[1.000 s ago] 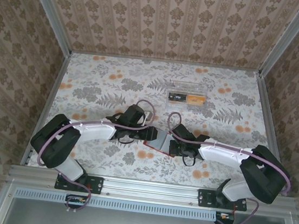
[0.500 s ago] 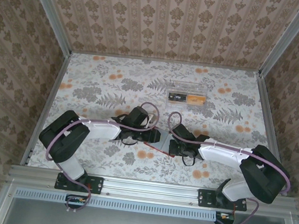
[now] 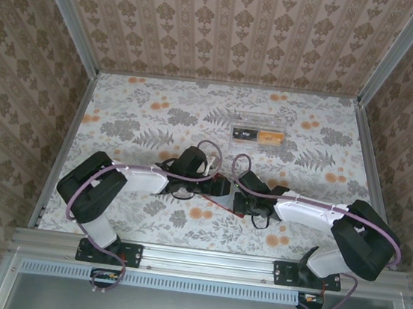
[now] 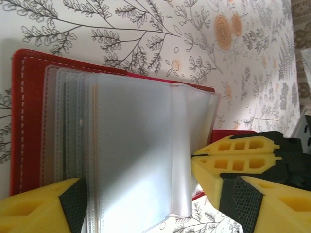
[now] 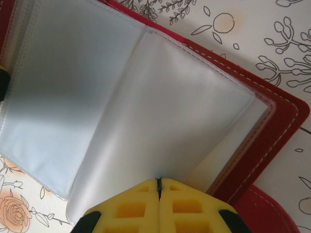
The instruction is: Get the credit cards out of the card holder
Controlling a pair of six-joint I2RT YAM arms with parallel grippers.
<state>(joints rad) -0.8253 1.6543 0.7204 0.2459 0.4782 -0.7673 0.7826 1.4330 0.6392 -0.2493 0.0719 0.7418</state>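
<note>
- Floral table (image 3: 135,123): red card holder (image 4: 26,121) lies open near-centre, btwn both arms (clear sleeves (image 5: 121,97) fanned out).
- L gripper (image 4: 138,189): fingers apart, straddling the sleeves.
- R gripper (image 5: 158,187): fingers together at sleeve edge; pinch unclear.

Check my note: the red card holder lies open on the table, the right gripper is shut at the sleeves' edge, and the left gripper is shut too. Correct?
No: the left gripper is open; the left wrist view shows its fingers wide apart across the clear sleeves. The card holder lies open and the right gripper is shut.
</note>
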